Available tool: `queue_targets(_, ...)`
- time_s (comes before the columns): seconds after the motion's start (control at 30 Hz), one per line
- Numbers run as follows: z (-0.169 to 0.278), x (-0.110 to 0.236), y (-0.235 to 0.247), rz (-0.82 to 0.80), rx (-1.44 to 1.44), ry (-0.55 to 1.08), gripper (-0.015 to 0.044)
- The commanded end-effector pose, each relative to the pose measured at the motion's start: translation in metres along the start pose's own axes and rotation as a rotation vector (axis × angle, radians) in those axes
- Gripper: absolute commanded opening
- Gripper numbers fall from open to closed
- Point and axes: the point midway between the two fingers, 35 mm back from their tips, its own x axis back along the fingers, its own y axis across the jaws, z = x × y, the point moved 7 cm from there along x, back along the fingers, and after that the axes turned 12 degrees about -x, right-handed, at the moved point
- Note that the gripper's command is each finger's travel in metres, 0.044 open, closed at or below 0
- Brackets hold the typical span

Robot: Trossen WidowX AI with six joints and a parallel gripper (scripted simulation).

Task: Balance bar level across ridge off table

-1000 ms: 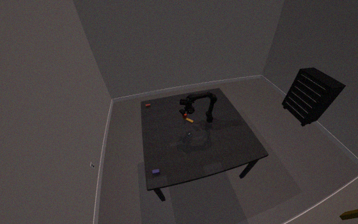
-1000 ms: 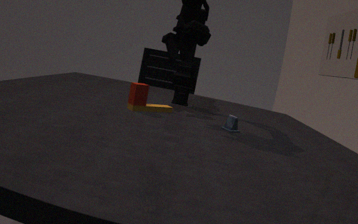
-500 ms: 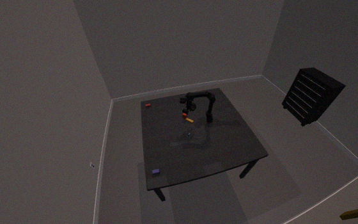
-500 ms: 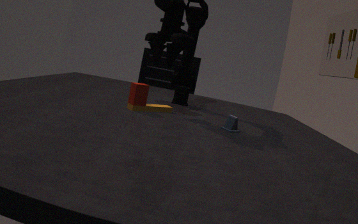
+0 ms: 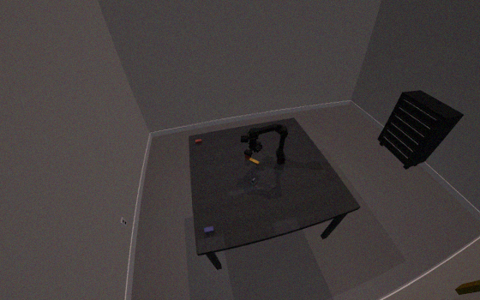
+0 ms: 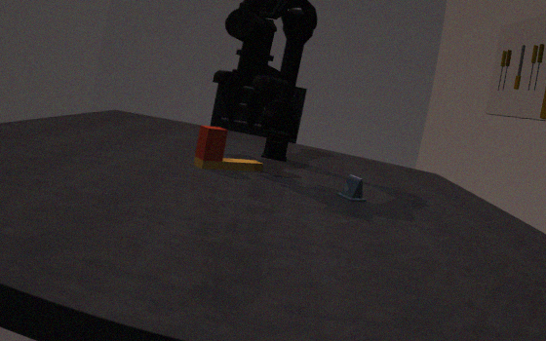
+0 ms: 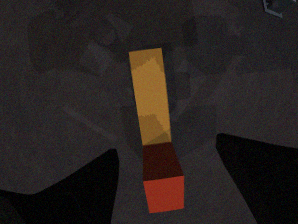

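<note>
While the gripper [image 7: 166, 183] hangs partly open and empty above it, the yellow bar [image 7: 149, 99] with its red block end [image 7: 164, 192] lies flat mid-bench [image 6: 146, 253], apart from the blue-grey ridge [image 6: 353, 187].

A black drawer cabinet [image 5: 417, 127] stands apart; small red [image 5: 198, 141] and purple [image 5: 208, 230] blocks, seemingly.

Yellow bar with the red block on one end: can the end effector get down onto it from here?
Probably yes. The end effector is open above the yellow bar, its fingers either side of the red block, nothing between. The ridge sits apart.
</note>
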Motion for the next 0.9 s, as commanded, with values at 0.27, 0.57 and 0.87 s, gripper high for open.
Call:
queue_targets(0.27,-0.006,-0.060,0.005,-0.006,0.003,-0.012,0.0315)
queue_targets(0.57,-0.006,-0.067,0.005,-0.006,0.003,-0.012,0.0315)
queue_targets(0.87,-0.006,-0.081,0.006,-0.006,0.003,-0.012,0.0315)
